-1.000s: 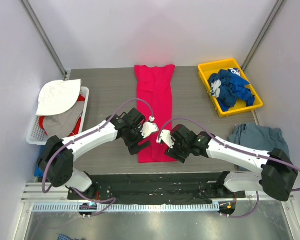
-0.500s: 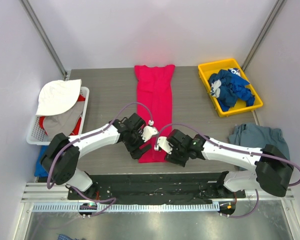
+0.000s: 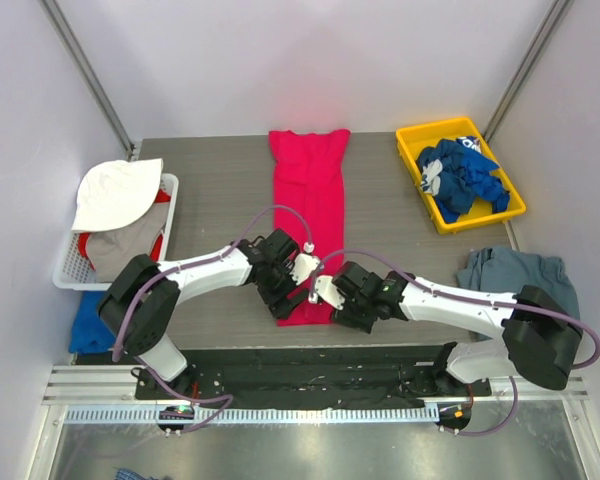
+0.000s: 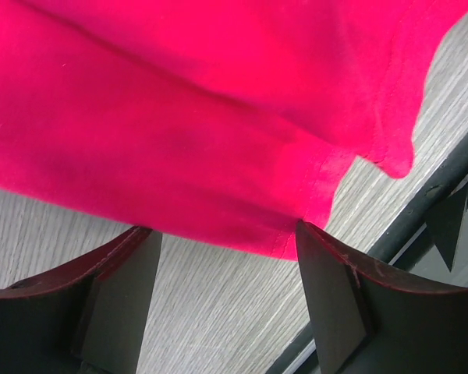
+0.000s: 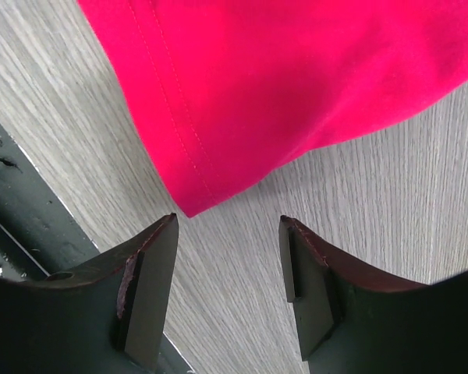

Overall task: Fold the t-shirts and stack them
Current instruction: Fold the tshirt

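Bright pink-red soft cloth t-shirt [image 3: 310, 190], folded to a long strip, lies down mid of grey wood-grain table [image 3: 210, 180], near hem corners under left gripper [image 4: 222, 234] & right gripper [image 5: 228, 222], both part-open w/ nothing held; prob light, limp, so pinch the corners thru all layers.

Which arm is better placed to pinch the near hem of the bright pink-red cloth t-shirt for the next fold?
Left, narrowly. The hem of the bright pink-red cloth t-shirt lies between the left jaws; the right jaws stand over bare grey wood-grain table, the shirt's corner just ahead.
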You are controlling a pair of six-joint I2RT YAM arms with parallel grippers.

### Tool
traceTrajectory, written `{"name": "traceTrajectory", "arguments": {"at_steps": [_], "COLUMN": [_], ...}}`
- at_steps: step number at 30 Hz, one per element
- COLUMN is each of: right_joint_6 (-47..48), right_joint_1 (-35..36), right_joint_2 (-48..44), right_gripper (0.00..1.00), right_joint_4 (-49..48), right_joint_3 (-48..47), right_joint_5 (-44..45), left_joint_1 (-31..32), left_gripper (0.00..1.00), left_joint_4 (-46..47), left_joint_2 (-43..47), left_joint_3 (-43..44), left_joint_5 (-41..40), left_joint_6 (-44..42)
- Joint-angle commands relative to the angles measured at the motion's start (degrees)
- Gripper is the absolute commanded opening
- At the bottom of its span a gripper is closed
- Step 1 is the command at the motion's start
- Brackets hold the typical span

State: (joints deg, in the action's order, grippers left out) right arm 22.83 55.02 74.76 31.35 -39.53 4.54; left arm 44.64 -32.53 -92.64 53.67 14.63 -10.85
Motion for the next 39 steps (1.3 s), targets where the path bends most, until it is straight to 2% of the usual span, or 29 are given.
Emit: {"name": "traceTrajectory", "arguments": {"at_steps": [1,14,21,27,35,36,39], "right_joint_6": [0.81,1.43,0.81,0.29,0.46,0.64,0.64], "right_joint_1": [0.35,0.35,0.35,0.35,0.43,0.43,0.35], "right_joint_2": [0.99,4.78,4.69,5.48,7.50,7.50,7.77], "right_gripper": [0.61,0.61,0.66,0.66,0.59,0.57,0.49], "right_joint_4": [-2.61,-4.72,-4.46,-4.55,-5.86,-5.95,-6.22], "right_joint_3": [-0.20,-2.66,-3.62,-4.77,-4.95,-4.68,-4.59], "right_joint_5": [0.74,-0.40,-1.19,-2.25,-1.72,-1.46,-0.93], "left_joint_1": [1.06,1.59,1.76,1.85,2.12,2.20,2.12], "left_gripper": [0.73,0.69,0.68,0.67,0.60,0.56,0.50], "left_joint_4": [1.86,1.60,1.42,1.51,1.42,1.42,1.42], "left_joint_2": [-0.70,0.09,0.09,-0.61,-1.67,-1.75,-2.37], "left_joint_3": [1.26,0.91,1.00,1.26,1.79,1.88,2.14], "left_joint_5": [2.07,0.84,0.75,1.01,0.57,0.57,0.48], "left_joint_6": [0.48,0.39,0.22,0.48,0.39,0.39,0.39]}}
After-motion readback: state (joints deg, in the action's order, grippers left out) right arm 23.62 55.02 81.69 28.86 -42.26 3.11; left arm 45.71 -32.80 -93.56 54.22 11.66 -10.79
